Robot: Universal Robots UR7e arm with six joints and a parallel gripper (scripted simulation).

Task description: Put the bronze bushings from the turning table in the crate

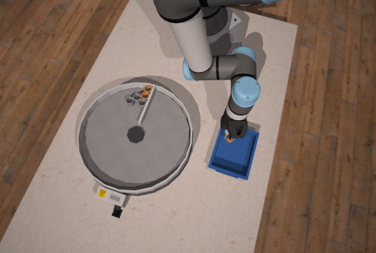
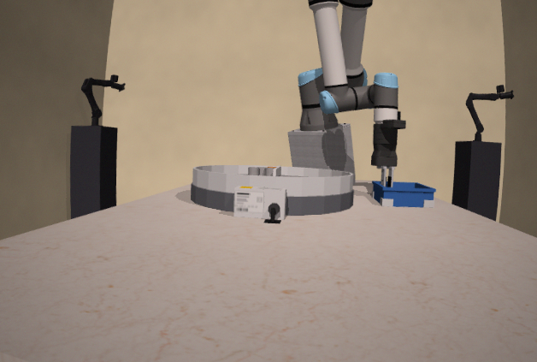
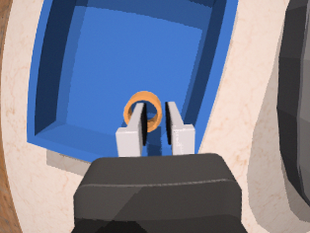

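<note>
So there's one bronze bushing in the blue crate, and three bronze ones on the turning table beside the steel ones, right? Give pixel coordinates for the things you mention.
Not quite: the top view shows two bronze bushings (image 1: pixel 148 90) (image 2: pixel 271 168) on the turning table (image 1: pixel 136 161) (image 2: pixel 273 183), not three. The rest holds: one bronze bushing (image 1: pixel 230 141) (image 3: pixel 127 112) is in the blue crate (image 1: pixel 233 154) (image 2: pixel 404 198) (image 3: pixel 123 59), and the table's two are beside the steel ones (image 1: pixel 129 104) (image 2: pixel 253 171).

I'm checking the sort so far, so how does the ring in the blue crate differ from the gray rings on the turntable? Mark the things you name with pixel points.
The crate ring (image 1: pixel 230 140) (image 3: pixel 129 110) is bronze orange; the gray rings (image 1: pixel 129 100) are steel colored. The crate ring sits apart from other rings, while the gray rings cluster near the turntable's divider (image 1: pixel 146 105). Both kinds are round with open centers.
</note>
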